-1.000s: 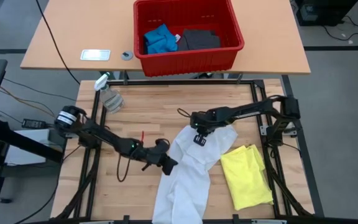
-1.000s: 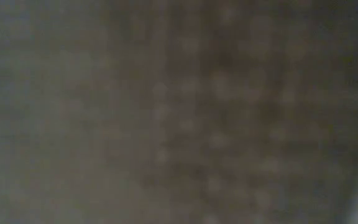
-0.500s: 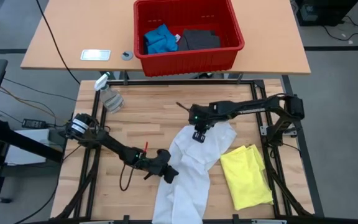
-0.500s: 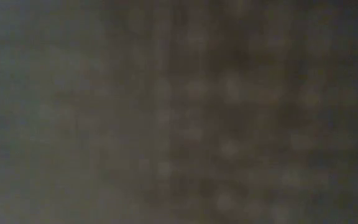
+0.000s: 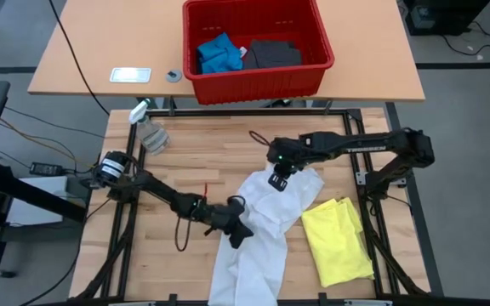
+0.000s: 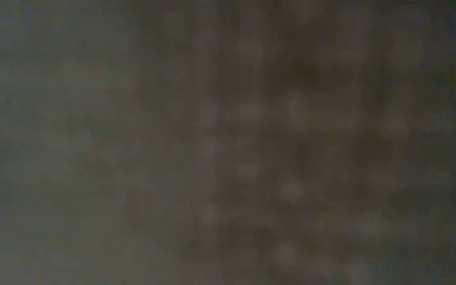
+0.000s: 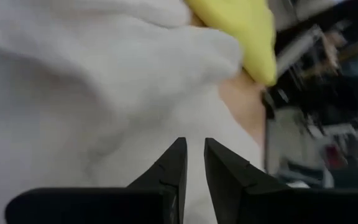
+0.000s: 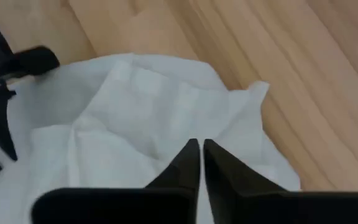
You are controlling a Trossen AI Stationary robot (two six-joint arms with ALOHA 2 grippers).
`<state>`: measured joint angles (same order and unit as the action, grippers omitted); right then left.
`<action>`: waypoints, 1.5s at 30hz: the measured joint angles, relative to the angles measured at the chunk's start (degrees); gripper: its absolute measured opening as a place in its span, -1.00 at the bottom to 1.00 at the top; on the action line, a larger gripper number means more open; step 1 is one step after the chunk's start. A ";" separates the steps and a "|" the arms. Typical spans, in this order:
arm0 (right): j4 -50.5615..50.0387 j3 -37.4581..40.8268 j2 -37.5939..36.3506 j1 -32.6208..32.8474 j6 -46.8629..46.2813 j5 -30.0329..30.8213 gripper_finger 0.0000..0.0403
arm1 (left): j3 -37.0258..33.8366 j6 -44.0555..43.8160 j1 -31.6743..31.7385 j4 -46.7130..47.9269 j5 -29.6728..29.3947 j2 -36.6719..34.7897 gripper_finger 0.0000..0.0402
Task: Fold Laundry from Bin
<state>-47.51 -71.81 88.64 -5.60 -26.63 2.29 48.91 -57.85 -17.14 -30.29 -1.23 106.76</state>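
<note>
Beneath both grippers lies white shirt (image 5: pixel 258 225) (crumpled).

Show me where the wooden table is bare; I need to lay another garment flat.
The widest free wood lies between the spray bottle and the white shirt, above the left arm. A narrower strip runs along the far edge, beyond the right arm. It is crowded from the middle to the near right, where the white shirt, yellow T-shirt and both end effectors sit.
</note>
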 joint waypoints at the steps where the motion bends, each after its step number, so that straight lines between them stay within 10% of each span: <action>1: -0.26 0.00 -0.30 0.66 -1.14 0.59 -0.92 | 0.37 1.06 0.89 -0.29 2.15 0.00 -0.69; 15: -2.02 5.86 0.28 -1.60 -8.18 7.31 -0.99 | 0.51 8.21 2.90 -3.03 8.22 4.82 -0.69; 30: 18.02 13.07 13.43 -7.94 -3.06 -10.52 -1.00 | 0.62 4.21 2.16 -0.07 13.35 5.01 -0.69; 45: 30.50 -4.65 27.11 -17.09 7.84 -11.31 -1.00 | 0.56 -3.66 -3.17 2.89 9.88 5.01 -0.69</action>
<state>-17.01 -76.46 115.75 -22.70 -18.78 -9.02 49.47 -61.51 -20.31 -27.40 8.66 111.77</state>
